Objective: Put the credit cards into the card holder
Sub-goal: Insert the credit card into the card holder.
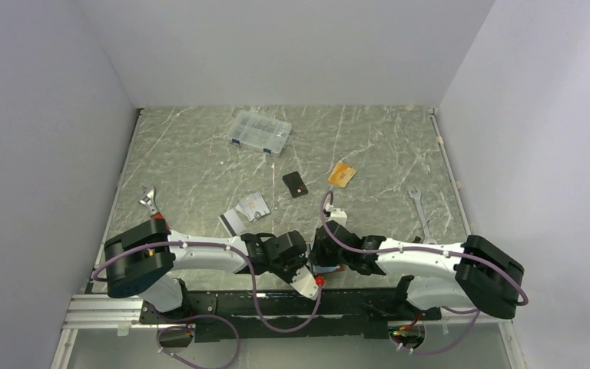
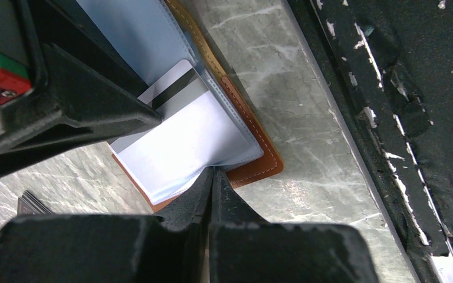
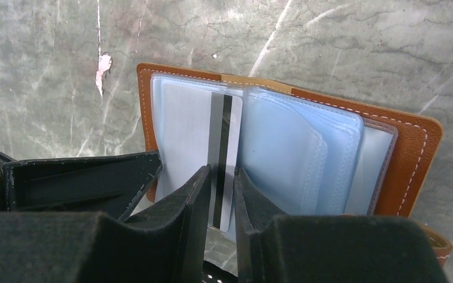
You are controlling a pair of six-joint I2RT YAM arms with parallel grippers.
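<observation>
The brown leather card holder lies open at the table's near edge, its clear sleeves fanned out. A silver credit card with a dark stripe sits partway in a sleeve, its end sticking out. My right gripper hangs just over that end, jaws a narrow gap apart and gripping nothing. My left gripper is shut, pinching the edge of a clear sleeve beside the leather cover. Other silver credit cards and an orange one lie farther out on the table.
A small flat black rectangle lies mid-table and a clear compartment box stands at the back. One wrench lies at the left, another at the right. The black frame rail runs close along the holder.
</observation>
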